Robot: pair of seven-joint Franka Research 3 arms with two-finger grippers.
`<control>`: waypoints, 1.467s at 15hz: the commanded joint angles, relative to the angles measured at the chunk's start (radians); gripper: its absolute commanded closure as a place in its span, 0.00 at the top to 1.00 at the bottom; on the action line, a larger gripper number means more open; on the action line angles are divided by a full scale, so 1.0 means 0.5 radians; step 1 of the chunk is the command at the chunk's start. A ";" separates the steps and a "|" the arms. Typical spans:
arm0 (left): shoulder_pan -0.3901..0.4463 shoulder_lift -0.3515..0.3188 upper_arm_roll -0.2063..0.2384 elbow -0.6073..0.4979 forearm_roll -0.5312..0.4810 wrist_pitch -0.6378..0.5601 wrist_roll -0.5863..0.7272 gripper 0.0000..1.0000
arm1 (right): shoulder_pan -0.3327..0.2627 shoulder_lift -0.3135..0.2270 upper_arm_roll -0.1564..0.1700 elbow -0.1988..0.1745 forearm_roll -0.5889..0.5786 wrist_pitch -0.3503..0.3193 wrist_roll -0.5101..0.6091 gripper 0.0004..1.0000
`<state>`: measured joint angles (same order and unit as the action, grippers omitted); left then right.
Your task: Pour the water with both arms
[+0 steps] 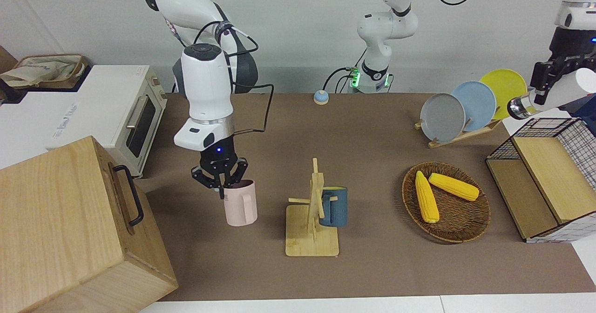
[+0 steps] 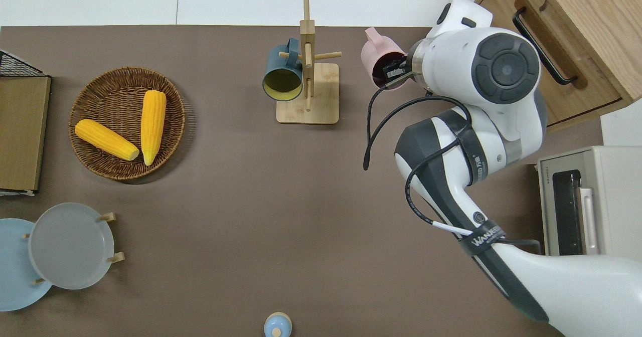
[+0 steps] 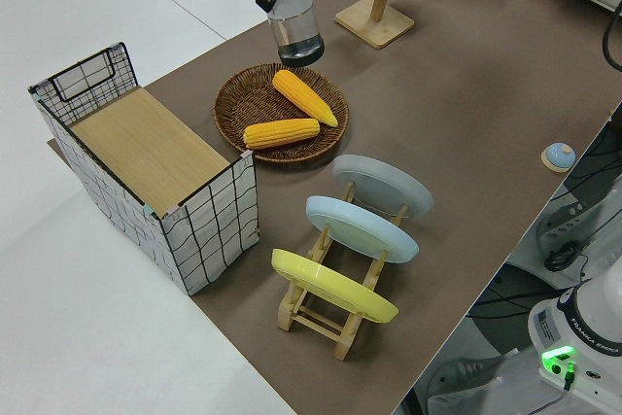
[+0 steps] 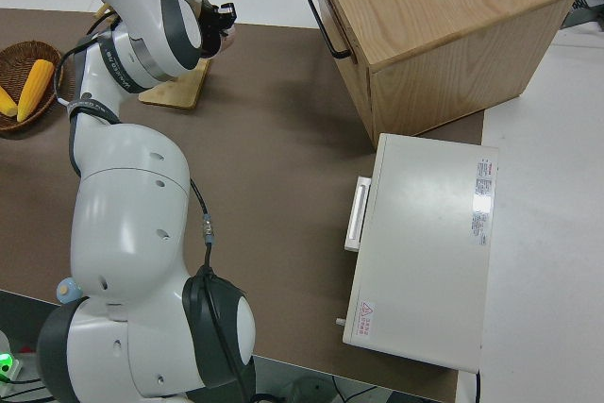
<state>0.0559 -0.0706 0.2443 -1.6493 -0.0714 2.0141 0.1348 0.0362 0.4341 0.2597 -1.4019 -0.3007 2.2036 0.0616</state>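
While the front view shows the right gripper (image 1: 220, 175) down at the rim of the pink mug (image 1: 240, 203), its fingers astride the rim wall and apparently clenched on it, the mug stands on the brown table mat (image 1: 372, 131) beside the wooden mug tree (image 1: 313, 215), where one blue mug (image 1: 334, 206) hangs; the left gripper (image 1: 545, 78) is up at the left arm's end of the table, grasping a white bottle (image 1: 556, 91) tilted nearly level, mouth toward the plates. That view also counts two corn cobs (image 1: 426, 196) in one wicker basket (image 1: 465, 229) and three plates, grey, blue and yellow, on a rack (image 1: 458, 136). Seen from overhead, the pink mug peeps out from under the right wrist, the right gripper itself is mostly hidden, and the left one is out of view. From the left side, the bottle hangs in the left gripper with the basket below it in that picture, which is the clearest risk: the bottle is well apart from the mug, and I judge that any tilt before the two meet would spill onto the corn or the mat. A rim-only pinch could also let the mug swing or slip when lifted. The right side view adds one wooden box (image 4: 444, 35) and one white toaster oven (image 4: 425, 243).
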 commanded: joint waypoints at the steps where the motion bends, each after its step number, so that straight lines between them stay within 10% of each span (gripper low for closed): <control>1: -0.035 -0.340 -0.172 -0.403 0.188 0.095 -0.266 0.00 | -0.069 -0.095 0.030 -0.074 0.015 -0.249 -0.095 0.00; 10: -0.041 -0.871 -0.427 -1.076 0.210 0.224 -0.417 0.00 | -0.033 -0.178 0.054 -0.086 0.322 -1.014 -0.145 0.00; 15: -0.047 -1.009 -0.501 -1.288 0.186 0.298 -0.417 0.00 | 0.025 -0.166 0.186 -0.144 0.451 -1.072 0.263 0.00; 22: -0.219 -1.092 -0.498 -1.426 0.140 0.288 -0.417 0.00 | 0.381 -0.019 0.189 -0.117 0.650 -0.895 1.045 0.00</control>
<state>-0.0082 -0.5684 -0.0138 -2.3219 0.0018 2.1336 -0.0523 0.1748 0.3859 0.3563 -1.4578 -0.0030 1.6927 0.4377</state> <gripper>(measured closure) 0.366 0.925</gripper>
